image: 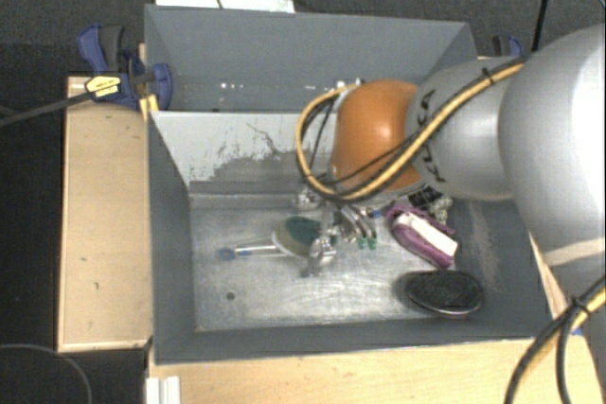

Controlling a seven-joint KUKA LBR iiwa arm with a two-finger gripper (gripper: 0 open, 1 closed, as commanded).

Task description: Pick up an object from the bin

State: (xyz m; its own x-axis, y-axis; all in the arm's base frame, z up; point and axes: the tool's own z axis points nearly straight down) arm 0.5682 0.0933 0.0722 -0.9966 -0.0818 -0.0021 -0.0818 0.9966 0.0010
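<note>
My gripper (320, 253) reaches down to the middle of the bin floor from under the arm's orange cover. Its metal fingertips stand right beside a dark green rounded piece (300, 232) that has a thin blue-tipped handle (244, 252) running to the left, like a small brush or spoon. One fingertip touches or overlaps the green piece's right edge. I cannot make out whether the fingers close around it. A small green bit (367, 242) lies just right of the fingers.
A purple and white oblong thing (424, 237) lies at the right of the floor. A black oval disc (444, 292) rests near the front right corner. The arm and its cables cover the bin's back right.
</note>
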